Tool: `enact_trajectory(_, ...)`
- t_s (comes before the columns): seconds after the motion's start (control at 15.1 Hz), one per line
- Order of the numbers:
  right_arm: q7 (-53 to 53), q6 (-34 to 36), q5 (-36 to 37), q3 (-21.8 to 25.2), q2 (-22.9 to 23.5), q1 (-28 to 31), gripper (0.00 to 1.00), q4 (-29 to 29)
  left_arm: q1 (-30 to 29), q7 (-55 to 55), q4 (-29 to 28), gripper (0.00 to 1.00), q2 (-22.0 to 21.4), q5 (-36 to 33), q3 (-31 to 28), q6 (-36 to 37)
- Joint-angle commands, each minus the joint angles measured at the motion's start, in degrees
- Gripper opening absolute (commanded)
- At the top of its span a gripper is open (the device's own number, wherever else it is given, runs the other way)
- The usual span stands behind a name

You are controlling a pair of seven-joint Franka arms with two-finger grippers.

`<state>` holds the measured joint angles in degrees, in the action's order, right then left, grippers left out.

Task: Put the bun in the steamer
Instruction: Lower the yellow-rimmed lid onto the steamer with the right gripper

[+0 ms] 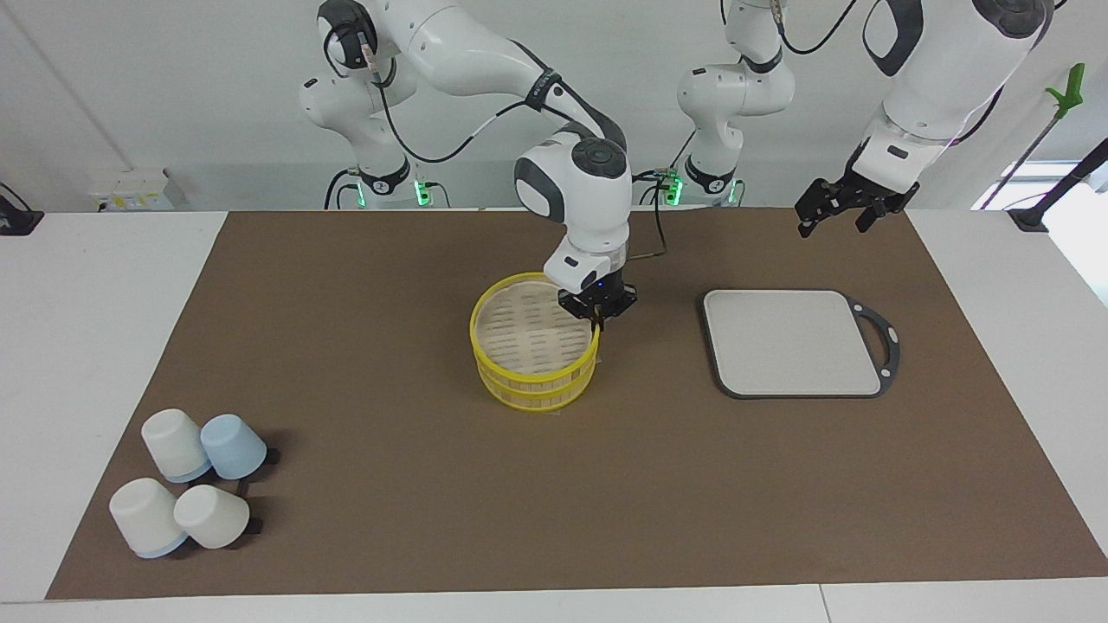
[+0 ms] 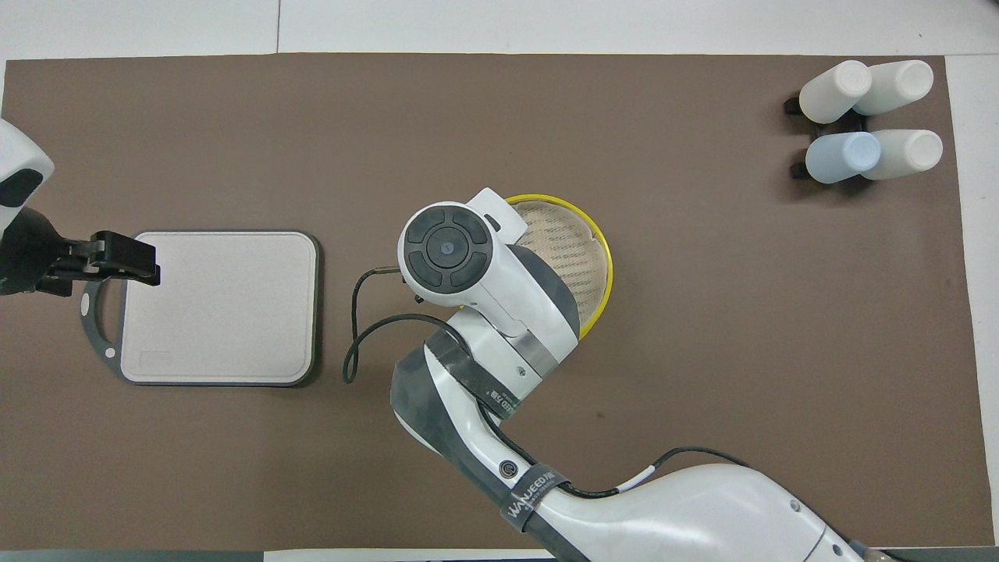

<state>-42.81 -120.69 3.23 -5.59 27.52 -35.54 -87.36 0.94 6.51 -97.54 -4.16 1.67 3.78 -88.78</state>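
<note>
**Right gripper at steamer rim; bun not visible**

Landmark for all positions: the steamer (image 1: pixel 535 342).

1. The left gripper (image 1: pixel 838 212) hangs in the air over the brown mat (image 1: pixel 389 519), at the left arm's end near the grey board's handle. The left arm waits there, well apart from the steamer. Its fingers (image 2: pixel 125 254) appear spread apart with nothing between them.

2. The right gripper (image 1: pixel 597 311) is down at the steamer's rim, on the side toward the left arm's end of the table. The facing view shows its dark fingers overlapping the yellow rim. They are nearly closed; whether they hold anything cannot be told. In the overhead view the right arm's wrist covers this part of the steamer.

3. The steamer stands upright on the mat at mid-table, lid on, its woven top showing. The visible part of the lid is bare.

4. The bun cannot be seen in either view; its location cannot be told.

5. The grey board (image 1: pixel 792 342) lies flat on the mat beside the steamer, toward the left arm's end, apart from it. Its visible surface is bare.

6. Farthest from the robots, four cups (image 1: pixel 186 493), three white and one pale blue, sit clustered toward the right arm's end of the table, well apart from the steamer.
</note>
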Motion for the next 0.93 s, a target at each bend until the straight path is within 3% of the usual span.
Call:
enact_trajectory(0.0,-1.3,-1.7,0.0,-0.1,-1.9,0.3,0.09,-3.6,-1.2,-1.3,0.9,1.00,-0.2,1.1,0.5,1.1)
enact_trajectory(0.07,-1.3,-1.7,0.0,-0.1,-2.1,0.3,0.18,-3.7,-1.1,-1.5,0.8,1.00,-0.2,1.1,0.5,1.1)
enact_trajectory(0.13,-1.5,-1.7,0.0,-0.1,-2.1,0.2,0.35,-3.9,-1.1,-1.6,0.8,1.00,-0.3,1.1,0.5,1.0)
enact_trajectory(0.26,-2.1,-1.8,0.0,-0.1,-2.1,0.2,0.90,-3.7,-0.9,-1.8,0.9,1.00,-0.3,1.1,0.4,0.9)
enact_trajectory(0.33,-2.5,-1.7,0.0,-0.1,-2.1,0.3,1.00,-3.4,-0.9,-1.8,0.8,1.00,-0.3,1.1,0.4,0.9)
enact_trajectory(0.53,-1.9,-0.5,0.2,0.0,-2.4,1.2,1.00,-1.5,-1.0,-2.6,0.9,1.00,-0.3,1.1,0.4,0.8)
enact_trajectory(0.73,2.2,2.6,0.0,0.0,-6.2,6.6,1.00,-1.1,-0.9,-2.6,0.8,1.00,-0.3,1.1,0.4,0.1)
enact_trajectory(0.86,5.5,8.5,-0.3,0.0,-10.3,10.9,1.00,-1.1,-0.7,-2.7,0.6,1.00,-0.4,1.1,0.4,-0.2)
